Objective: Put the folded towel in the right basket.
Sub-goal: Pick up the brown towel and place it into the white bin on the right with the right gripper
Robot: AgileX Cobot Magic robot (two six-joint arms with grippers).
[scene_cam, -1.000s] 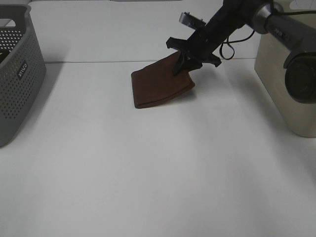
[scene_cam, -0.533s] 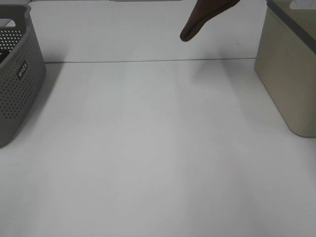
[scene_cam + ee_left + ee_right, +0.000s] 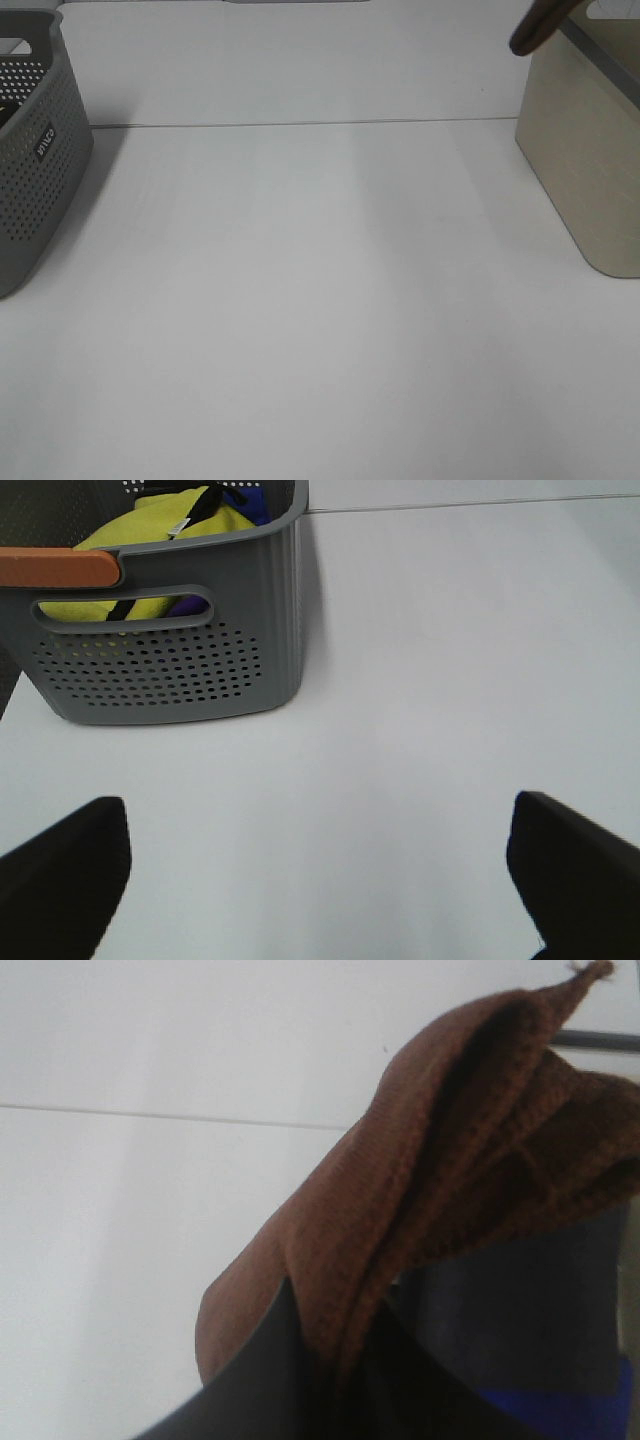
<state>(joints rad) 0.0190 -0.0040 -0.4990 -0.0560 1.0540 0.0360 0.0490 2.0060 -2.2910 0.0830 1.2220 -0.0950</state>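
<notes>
The towel (image 3: 400,1210) is held clenched in the right hand (image 3: 335,1360); it should be carried fully over the basket (image 3: 585,170) rim and lowered inside before release.

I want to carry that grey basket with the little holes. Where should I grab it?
Probably the handle bar above the slot in the grey basket's end wall. Come from the open table side and hook under it: that bar is thin enough to wrap, while the holey walls are wide and flat.
</notes>
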